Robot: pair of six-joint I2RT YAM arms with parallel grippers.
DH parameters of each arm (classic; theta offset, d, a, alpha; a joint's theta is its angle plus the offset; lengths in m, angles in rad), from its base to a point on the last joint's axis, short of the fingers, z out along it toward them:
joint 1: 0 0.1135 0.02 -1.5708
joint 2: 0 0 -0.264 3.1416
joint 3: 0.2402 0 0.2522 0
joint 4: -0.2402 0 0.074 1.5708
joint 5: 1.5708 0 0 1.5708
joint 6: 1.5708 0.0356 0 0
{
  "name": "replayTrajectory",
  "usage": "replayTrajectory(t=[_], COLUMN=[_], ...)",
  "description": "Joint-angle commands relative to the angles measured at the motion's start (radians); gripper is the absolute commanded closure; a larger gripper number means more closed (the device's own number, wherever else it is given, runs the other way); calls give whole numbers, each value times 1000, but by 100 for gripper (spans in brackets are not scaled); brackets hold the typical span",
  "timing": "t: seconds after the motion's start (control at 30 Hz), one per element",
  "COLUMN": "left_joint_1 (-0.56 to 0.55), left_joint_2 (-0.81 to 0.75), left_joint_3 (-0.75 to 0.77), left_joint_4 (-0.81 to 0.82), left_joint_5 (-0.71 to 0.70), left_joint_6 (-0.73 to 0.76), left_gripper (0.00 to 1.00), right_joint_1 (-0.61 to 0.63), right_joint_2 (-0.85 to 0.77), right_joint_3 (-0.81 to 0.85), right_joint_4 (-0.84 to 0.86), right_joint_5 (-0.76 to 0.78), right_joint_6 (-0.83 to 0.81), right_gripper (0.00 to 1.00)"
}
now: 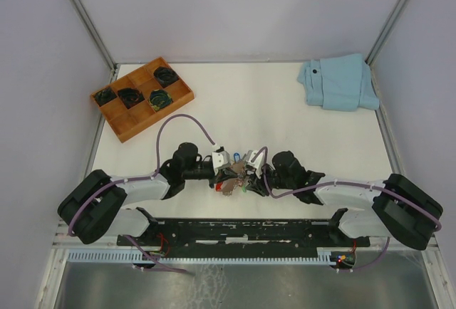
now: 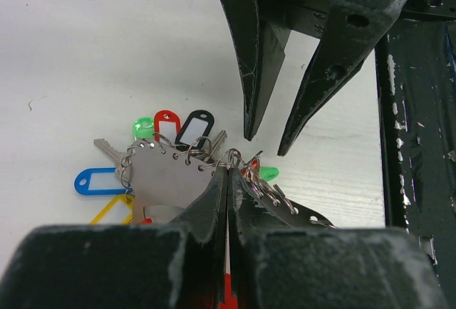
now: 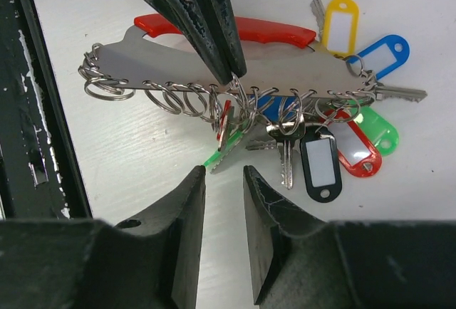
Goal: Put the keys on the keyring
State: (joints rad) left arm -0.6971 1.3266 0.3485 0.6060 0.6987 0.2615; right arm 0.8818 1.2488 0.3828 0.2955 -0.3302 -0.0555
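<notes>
Keyring [image 3: 142,63] is held up off bench [image 1: 249,95]. Left gripper [image 2: 228,174] is clamped on one of its wire rings. Right gripper [image 3: 224,174], jaws apart & empty, is held just below keyring's ring row, by a green-tagged key [image 3: 216,156]. Risks: ring may be lost from the thin pinch if tugged. Adjacent rings/tags may be snagged, so the whole bunch gets dragged.

Shiny metal keyring [image 3: 299,70] and keys [image 3: 285,159], glossy plastic tags [image 3: 320,163], matt table [image 3: 142,174].
</notes>
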Motion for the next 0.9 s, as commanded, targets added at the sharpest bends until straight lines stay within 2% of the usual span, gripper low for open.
replayTrajectory(t=[0.0, 0.2, 0.57, 0.67, 0.87], left_joint_1=[-2, -2, -2, -2, -2], left_joint_2=[-24, -27, -34, -36, -55], left_joint_3=[-1, -5, -9, -10, -22], left_joint_4=[87, 97, 104, 106, 111], left_joint_5=[-7, -8, -11, -14, -45], left_joint_6=[-25, -32, -37, -39, -38], left_gripper=[97, 97, 97, 97, 97], right_joint_1=[-1, 0, 0, 0, -1], right_joint_2=[41, 91, 123, 129, 91], right_joint_3=[-3, -9, 4, 9, 16], right_joint_4=[142, 237, 270, 268, 187], right_joint_5=[5, 14, 13, 5, 12], right_joint_6=[52, 71, 62, 58, 27], right_gripper=[64, 64, 68, 74, 98])
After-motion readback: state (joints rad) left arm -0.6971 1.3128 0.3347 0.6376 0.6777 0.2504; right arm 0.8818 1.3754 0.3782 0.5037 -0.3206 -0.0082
